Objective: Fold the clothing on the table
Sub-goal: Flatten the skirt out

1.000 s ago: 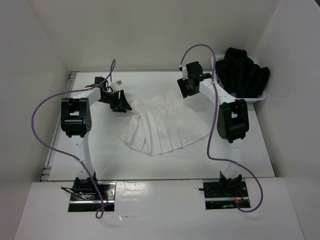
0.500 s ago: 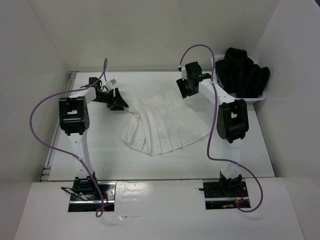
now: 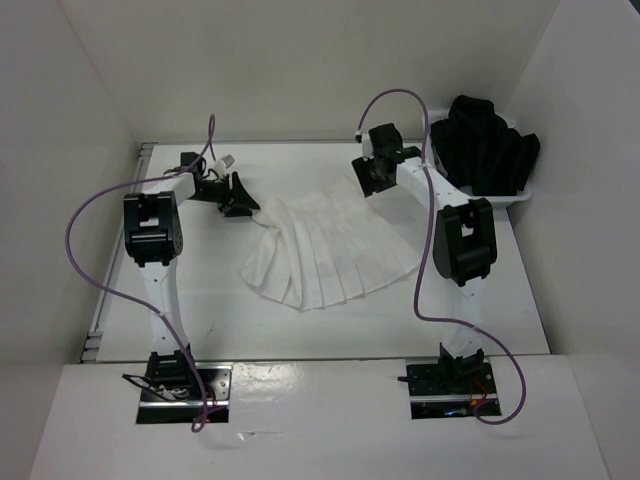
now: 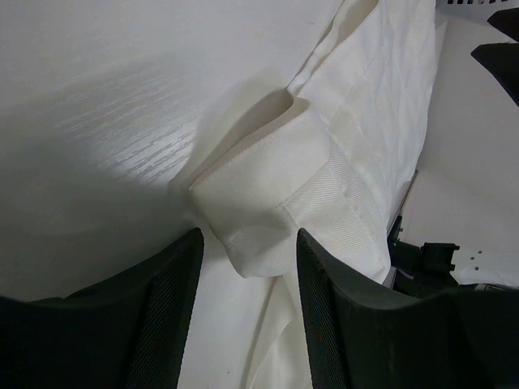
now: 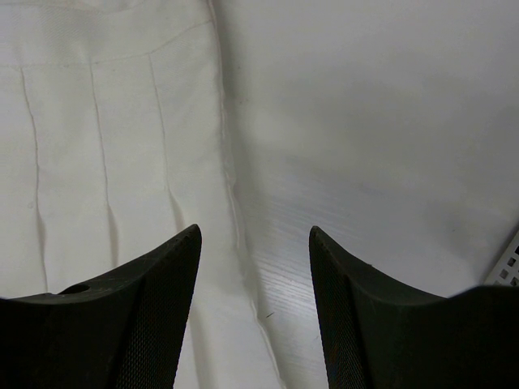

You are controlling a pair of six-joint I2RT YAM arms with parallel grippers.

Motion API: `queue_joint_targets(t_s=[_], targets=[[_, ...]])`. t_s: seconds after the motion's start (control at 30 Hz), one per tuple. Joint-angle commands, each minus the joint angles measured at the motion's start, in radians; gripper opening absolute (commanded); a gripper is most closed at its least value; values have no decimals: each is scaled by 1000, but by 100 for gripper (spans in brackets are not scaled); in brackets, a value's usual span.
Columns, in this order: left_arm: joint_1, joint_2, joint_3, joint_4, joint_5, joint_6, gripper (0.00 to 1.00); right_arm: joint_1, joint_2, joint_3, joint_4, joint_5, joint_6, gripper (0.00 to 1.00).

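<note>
Left gripper (image 4: 249, 237) first: its fingers stand roughly half apart, astride a turned-up corner of the waistband. I would not call that a grip (cloth lies between the pads, but I see no pinch). Right gripper (image 5: 255, 233) is parted about as much and holds nothing. It is poised over the opposite side edge of the clothing (image 3: 325, 250), with pleats under one finger and bare table under the other. So each arm sits at one end of the narrow far edge, and the pleats fan from there toward the arm bases, broad hem nearest them. By my judgement the fold wants both corners taken together and carried along the pleats toward the hem; neither arm is better placed. The table (image 3: 210, 300) is flat matte white. Walls close in on three sides, and a basket (image 3: 522, 196) of black garments (image 3: 485, 145) sits just beyond the right arm.
</note>
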Motion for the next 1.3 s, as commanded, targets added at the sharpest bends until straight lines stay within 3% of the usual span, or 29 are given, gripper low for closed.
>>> queue_joint_targets(t_s=[0.0, 0.23, 0.63, 0.87, 0.97, 1.03, 1.2, 1.27], targets=[[-1, 49, 9, 6, -37, 9, 58, 15, -7, 42, -7, 11, -10, 61], [-1, 67, -1, 15, -37, 0, 55, 15, 27, 73, -16, 0, -10, 60], [-31, 87, 9, 24, -37, -10, 53, 15, 155, 268, -70, -80, -10, 60], [-41, 78, -2, 3, -101, 12, 47, -68, 248, 346, -56, -182, -10, 60], [-50, 68, -11, 3, -133, 30, 46, -103, 343, 455, -91, -258, -1, 63], [-50, 68, -11, -17, -144, 49, 45, -135, 429, 580, -148, -313, 11, 70], [-50, 68, -1, -49, -184, 81, 42, -157, 604, 941, -309, -350, 11, 74], [-59, 59, -1, -60, -216, 92, 42, -148, 604, 966, -300, -366, 11, 74]])
